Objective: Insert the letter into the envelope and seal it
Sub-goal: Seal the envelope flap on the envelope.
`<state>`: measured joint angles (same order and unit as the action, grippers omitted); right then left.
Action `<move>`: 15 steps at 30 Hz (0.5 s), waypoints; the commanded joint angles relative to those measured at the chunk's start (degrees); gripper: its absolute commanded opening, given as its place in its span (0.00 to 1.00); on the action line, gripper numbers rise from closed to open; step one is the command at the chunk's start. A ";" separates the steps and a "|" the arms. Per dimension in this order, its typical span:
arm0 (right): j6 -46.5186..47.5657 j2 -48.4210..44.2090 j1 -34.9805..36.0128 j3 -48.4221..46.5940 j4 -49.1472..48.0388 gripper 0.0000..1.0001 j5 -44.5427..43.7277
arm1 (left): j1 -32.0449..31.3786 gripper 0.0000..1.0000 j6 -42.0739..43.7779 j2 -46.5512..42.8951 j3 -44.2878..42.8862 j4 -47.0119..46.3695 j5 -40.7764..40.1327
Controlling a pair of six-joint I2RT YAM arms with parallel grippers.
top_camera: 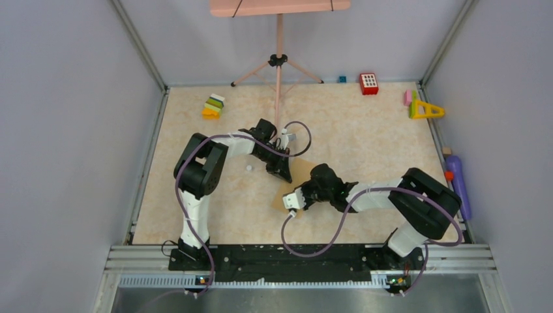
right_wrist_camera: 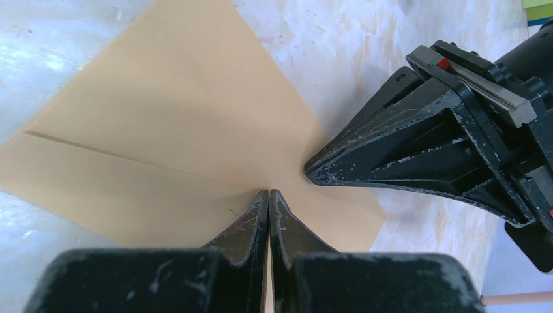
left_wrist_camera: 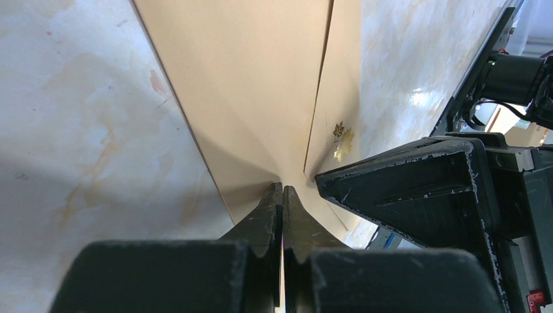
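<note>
The brown envelope (top_camera: 301,169) lies flat on the marbled tabletop, mostly covered by both grippers in the top view. In the left wrist view its flap seam and a small gold leaf mark (left_wrist_camera: 342,137) show on the envelope (left_wrist_camera: 261,85). My left gripper (left_wrist_camera: 282,188) is shut with nothing between its fingers, its tips resting on the envelope's face. My right gripper (right_wrist_camera: 269,192) is shut and empty too, its tips down on the envelope (right_wrist_camera: 163,130), close to the left gripper's fingertips (right_wrist_camera: 319,171). From above, the left gripper (top_camera: 287,173) and right gripper (top_camera: 305,188) meet over the envelope. The letter is hidden.
A pink tripod (top_camera: 278,65) stands at the back centre. Stacked coloured blocks (top_camera: 213,105) sit at back left, a red block (top_camera: 369,83) and a yellow triangle (top_camera: 426,109) at back right. A purple object (top_camera: 459,179) lies along the right wall, a small white item (top_camera: 248,168) left of the grippers.
</note>
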<state>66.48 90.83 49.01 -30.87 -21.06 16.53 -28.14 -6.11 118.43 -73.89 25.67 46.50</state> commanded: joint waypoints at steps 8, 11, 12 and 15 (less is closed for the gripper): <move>0.04 -1.98 1.23 -0.86 8.93 0.00 4.96 | -0.28 0.00 1.61 1.45 -0.27 -0.26 -6.38; 0.11 -2.21 1.55 -1.30 10.78 0.00 6.07 | -0.32 0.00 1.60 1.37 -0.19 -0.27 -6.49; 0.14 -2.39 1.71 -1.48 11.45 0.00 6.55 | -0.33 0.00 1.62 1.36 -0.20 -0.27 -6.45; 0.25 -2.79 1.87 -1.96 13.69 0.00 7.72 | -0.32 0.00 1.58 1.36 -0.16 -0.26 -6.48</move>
<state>67.16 89.14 49.36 -31.83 -15.16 19.81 -28.18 -6.11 118.43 -73.89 25.69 46.41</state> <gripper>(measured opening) 0.002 0.009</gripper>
